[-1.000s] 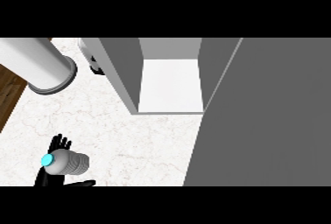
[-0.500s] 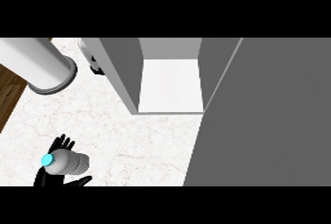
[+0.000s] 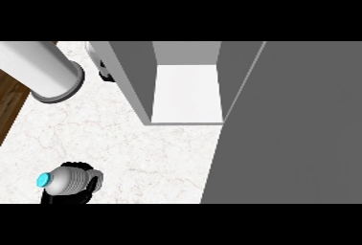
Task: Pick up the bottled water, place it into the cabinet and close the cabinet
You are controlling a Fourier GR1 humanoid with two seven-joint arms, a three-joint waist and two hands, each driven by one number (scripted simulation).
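Desk: white marble top with faint veining, spreading left of and in front of the cabinet. Cabinet: grey side walls, white inner shelf, open at the front. Its door, a broad plain grey panel, stands swung out on the right. Left of the cabinet, a large pale cylinder with a grey rim overhangs the desk's edge. Beyond that edge, dark wooden floor. A small dark object, partly hidden, sits just beside the cabinet's left wall.

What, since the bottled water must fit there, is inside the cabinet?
Inside the cabinet only a bare white shelf shows; nothing stands on it. Its left wall hides no part of the interior. The bottled water is outside, in the left hand.
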